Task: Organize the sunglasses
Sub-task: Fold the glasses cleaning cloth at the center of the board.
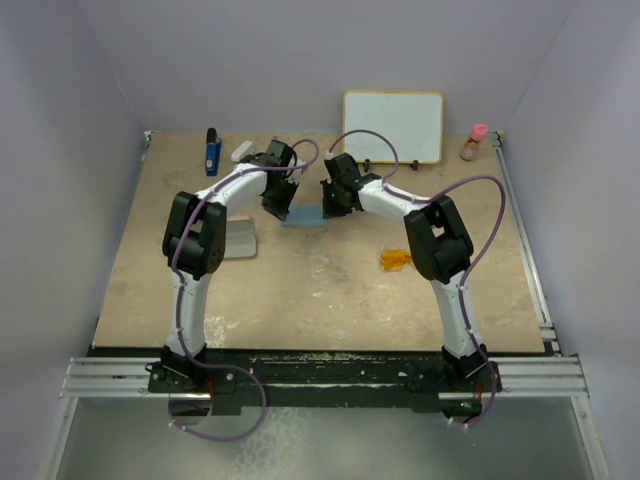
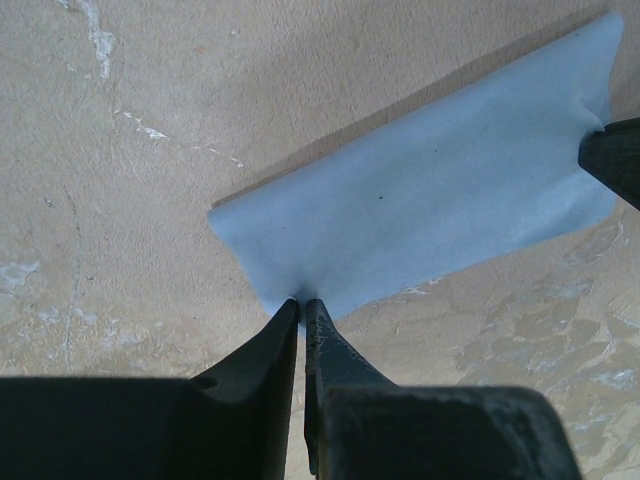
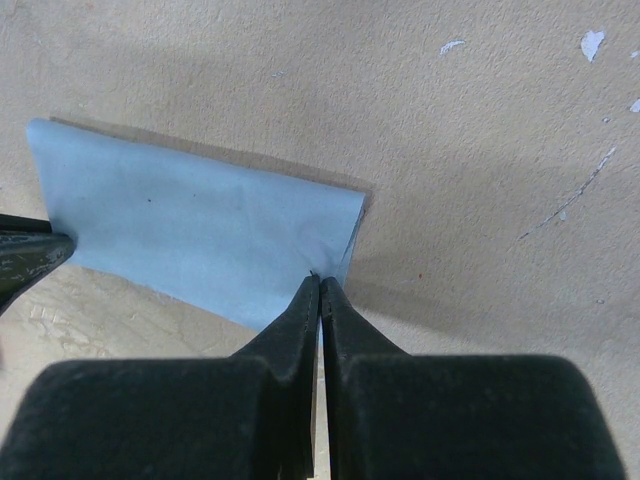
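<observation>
The left gripper [image 2: 302, 300] has its jaws nearly together, nipping one short end of the blue cloth [image 2: 430, 190], which puckers at the tips. The right gripper [image 3: 319, 280] is closed tight on the opposite short end, so the cloth spans the gap between them. The sunglasses [image 1: 395, 261] lie well apart from the cloth, toward the arm bases and to the right, beside the right arm's elbow. The right arm is plainly nearer to them. Their long axis runs roughly left to right. The pink case [image 1: 240, 240] sits to the cloth's left, partly hidden behind the left arm.
</observation>
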Controlling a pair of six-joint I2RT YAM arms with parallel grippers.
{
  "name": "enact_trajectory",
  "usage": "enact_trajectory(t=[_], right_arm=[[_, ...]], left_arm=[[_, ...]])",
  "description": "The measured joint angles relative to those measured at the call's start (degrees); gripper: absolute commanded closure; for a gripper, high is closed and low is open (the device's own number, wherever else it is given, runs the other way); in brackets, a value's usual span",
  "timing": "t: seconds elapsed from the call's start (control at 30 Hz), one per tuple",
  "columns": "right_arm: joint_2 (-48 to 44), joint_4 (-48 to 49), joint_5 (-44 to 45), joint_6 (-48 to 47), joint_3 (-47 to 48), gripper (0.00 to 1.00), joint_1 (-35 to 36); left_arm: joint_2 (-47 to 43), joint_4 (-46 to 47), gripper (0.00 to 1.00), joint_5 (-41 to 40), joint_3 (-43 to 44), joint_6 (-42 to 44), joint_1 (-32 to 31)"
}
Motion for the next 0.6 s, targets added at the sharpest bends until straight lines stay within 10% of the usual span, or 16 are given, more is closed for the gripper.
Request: enact_trajectory(t=[0.6], right_arm=[[-1.53,-1.92,-1.07,-0.94,-1.18,1.00,0.00]], left_arm=[[-0.02,0.57,0.96,-2.34,0.00,0.04,0.00]])
